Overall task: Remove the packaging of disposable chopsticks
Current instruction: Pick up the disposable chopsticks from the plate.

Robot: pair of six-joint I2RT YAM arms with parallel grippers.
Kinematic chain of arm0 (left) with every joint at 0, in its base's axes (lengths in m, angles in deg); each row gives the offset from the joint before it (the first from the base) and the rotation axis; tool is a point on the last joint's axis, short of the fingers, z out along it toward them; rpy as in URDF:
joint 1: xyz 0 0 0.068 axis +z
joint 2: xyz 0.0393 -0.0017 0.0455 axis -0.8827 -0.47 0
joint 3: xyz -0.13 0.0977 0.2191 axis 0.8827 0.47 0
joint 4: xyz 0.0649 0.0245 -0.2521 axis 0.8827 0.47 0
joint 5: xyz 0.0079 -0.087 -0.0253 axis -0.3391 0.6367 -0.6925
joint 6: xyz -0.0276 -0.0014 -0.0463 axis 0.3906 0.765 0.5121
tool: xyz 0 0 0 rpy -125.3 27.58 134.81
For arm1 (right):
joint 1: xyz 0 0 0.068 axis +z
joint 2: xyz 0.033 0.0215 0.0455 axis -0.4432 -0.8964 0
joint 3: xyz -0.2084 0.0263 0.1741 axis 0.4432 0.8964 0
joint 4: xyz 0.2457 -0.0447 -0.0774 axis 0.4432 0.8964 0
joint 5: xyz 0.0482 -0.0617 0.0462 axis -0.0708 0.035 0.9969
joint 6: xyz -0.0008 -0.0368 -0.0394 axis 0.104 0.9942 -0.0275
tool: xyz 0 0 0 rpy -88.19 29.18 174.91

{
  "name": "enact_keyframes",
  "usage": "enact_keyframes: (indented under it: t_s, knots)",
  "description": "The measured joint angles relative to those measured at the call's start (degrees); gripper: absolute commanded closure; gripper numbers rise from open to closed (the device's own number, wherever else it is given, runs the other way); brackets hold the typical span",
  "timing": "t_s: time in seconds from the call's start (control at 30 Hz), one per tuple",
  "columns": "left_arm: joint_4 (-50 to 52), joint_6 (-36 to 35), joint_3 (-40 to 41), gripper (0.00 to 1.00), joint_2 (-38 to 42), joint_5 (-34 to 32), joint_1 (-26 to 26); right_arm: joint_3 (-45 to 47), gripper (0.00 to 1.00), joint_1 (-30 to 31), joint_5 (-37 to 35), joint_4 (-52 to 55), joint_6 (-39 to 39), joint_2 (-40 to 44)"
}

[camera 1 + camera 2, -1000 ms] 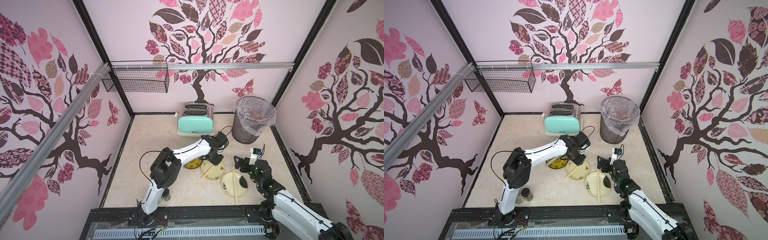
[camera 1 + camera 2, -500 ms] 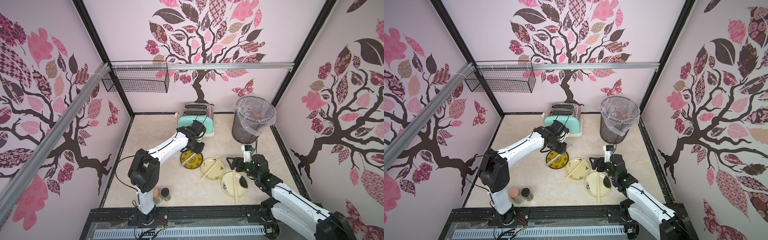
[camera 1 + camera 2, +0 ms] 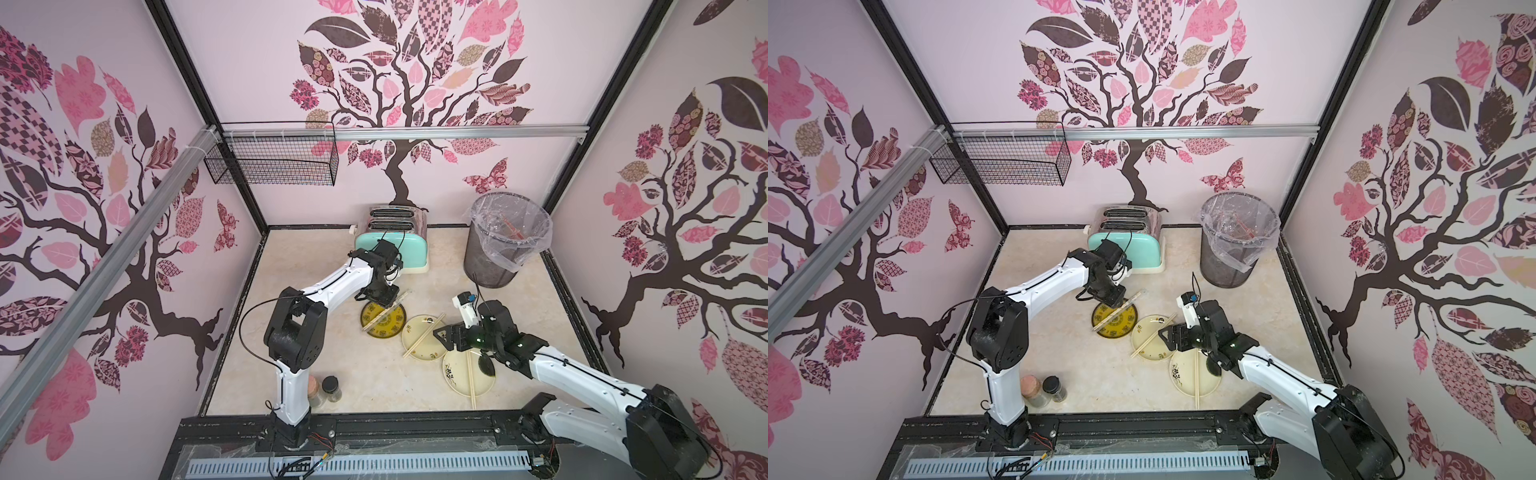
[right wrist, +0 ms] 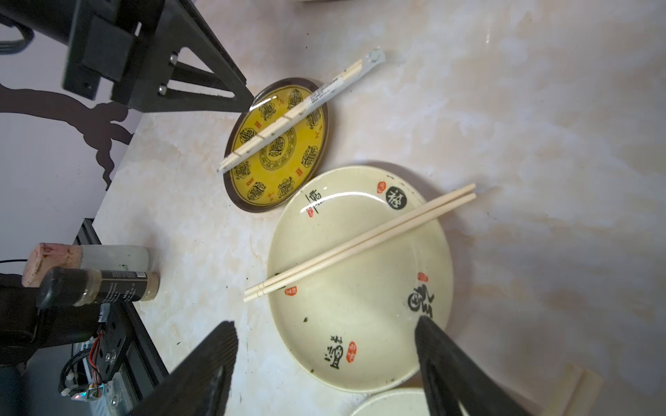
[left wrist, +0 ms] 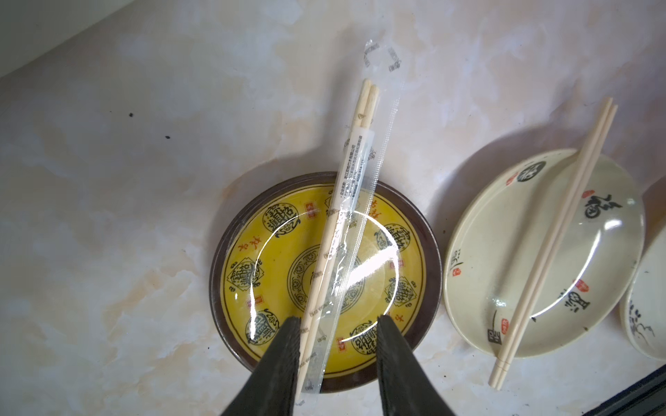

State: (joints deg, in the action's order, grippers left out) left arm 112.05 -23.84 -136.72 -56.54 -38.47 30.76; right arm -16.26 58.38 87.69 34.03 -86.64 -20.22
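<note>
Middle of the marble bench [image 3: 374, 386]: yellow plate [image 5: 430, 259] under the last clear sleeve [image 5: 347, 223], chopsticks [image 5: 364, 104] inside. Left gripper [image 5: 337, 320] astride its end, jaws apart, pinching nothing. Right gripper [image 4: 324, 321] gaping, empty. Grasp step, seemingly; calls for closing left, then pulling with right.

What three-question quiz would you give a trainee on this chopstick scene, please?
1. True or false: the chopsticks lying across the yellow plate are inside a clear sleeve.
2. How many plates carry unwrapped chopsticks: A none, B one, C two?
3. Fill in: the jaws of the left gripper and the right gripper both stand ____.

Key
1. True.
2. C: the middle cream plate and the nearest cream plate.
3. Open.
</note>
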Motion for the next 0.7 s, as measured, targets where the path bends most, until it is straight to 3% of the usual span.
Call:
enact_keyframes:
  t_s: [0.7]
  knots:
    - [1.84,-5.01,-5.92,0.66,-10.29,-0.04,-0.02,0.0,0.19,0.04,1.09,0.22,0.87,-1.09]
